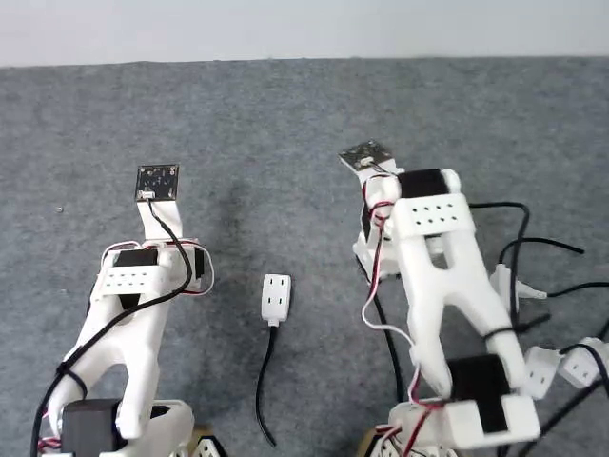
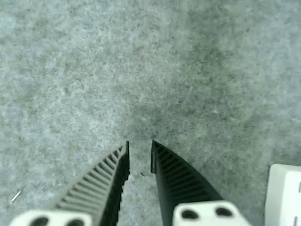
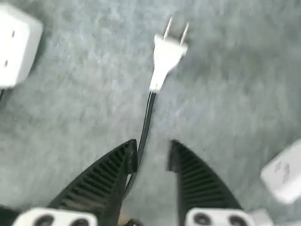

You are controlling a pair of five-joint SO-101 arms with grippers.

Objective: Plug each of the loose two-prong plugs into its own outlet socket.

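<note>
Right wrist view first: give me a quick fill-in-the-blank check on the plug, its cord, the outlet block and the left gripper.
The plug shows ___ bare prongs.
Its cord is ___ in colour.
The outlet block is ___, like the plug.
The left gripper holds ___.
Missing words: two; black; white; nothing.

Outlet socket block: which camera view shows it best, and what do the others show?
The high view: the whole outlet socket block lies there with its black cord. Each wrist view catches just a cropped corner.
</note>
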